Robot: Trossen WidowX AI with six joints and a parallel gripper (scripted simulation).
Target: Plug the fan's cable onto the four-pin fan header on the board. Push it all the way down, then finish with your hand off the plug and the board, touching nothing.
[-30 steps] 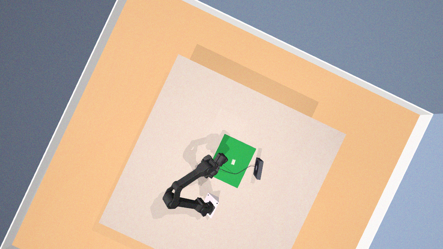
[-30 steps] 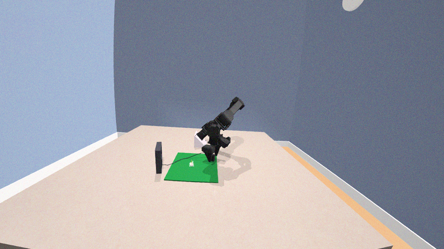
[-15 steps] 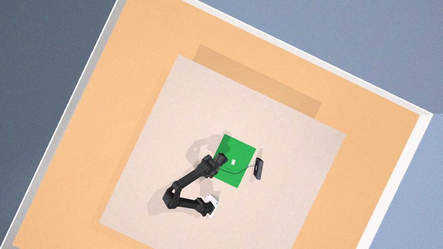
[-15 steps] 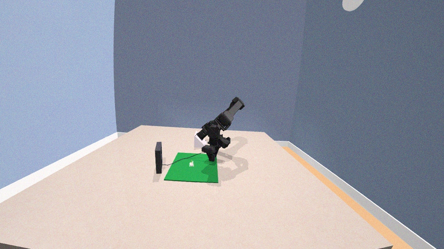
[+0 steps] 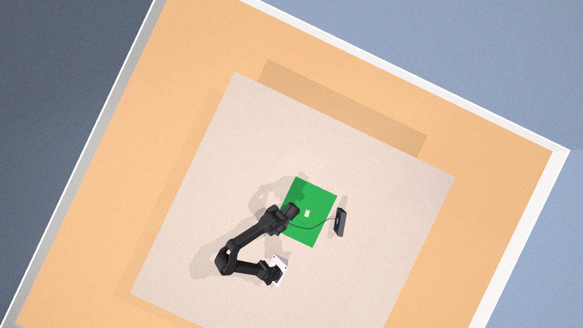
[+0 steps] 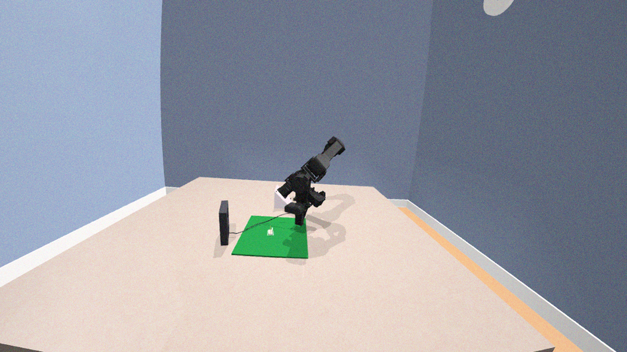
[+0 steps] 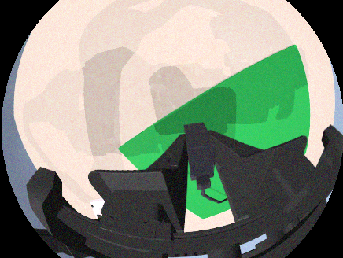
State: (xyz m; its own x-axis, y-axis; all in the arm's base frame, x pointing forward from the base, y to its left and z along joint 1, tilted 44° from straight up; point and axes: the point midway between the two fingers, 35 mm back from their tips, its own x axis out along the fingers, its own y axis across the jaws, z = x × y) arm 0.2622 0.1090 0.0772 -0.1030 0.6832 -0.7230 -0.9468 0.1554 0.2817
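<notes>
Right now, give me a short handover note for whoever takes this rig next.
Pincer: shut on the fan cable's plug, low over the near-arm edge of the green board.
Things: the fan stands on the table just off the board; its cable runs slack across the board to the plug. The white four-pin header sits on the board with nothing on it, a little beyond the pincer.
Done: plug grasped.
Left: carry the plug over the header, line it up, press it fully down, let go, and pull back touching nothing.
</notes>
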